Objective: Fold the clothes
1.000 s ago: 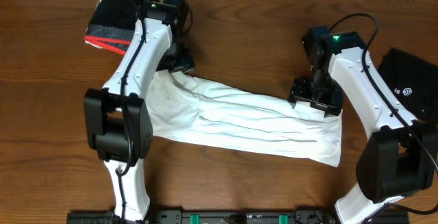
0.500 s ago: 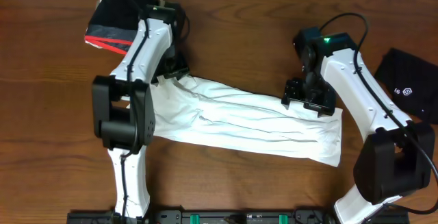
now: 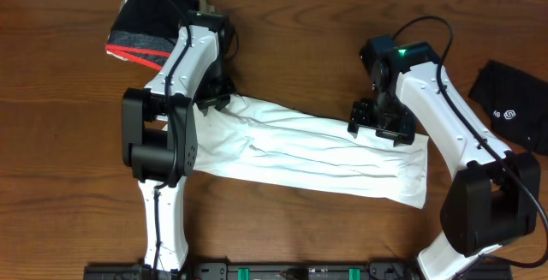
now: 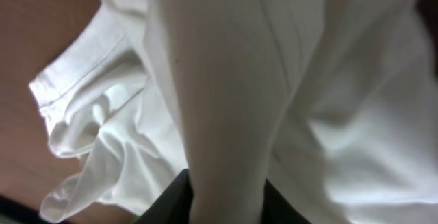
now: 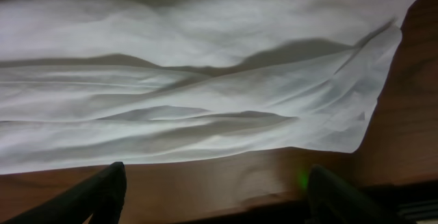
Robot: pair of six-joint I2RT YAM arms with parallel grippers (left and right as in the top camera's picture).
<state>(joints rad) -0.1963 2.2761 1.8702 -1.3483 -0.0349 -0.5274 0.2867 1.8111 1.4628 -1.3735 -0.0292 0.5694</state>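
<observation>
Two claws meet the wrinkled white cloth shirt on the brown wooden worktop: left claw pinches a fold, right claw hangs released.

Shirt across table middle; garment bundle behind left; logo garment far right.

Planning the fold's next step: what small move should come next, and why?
Probably lower the right tool and close it on the near edge of the white shirt. It stands open just above that edge, holding nothing, while the left tool pinches a ridge of the cloth at the other end.
</observation>
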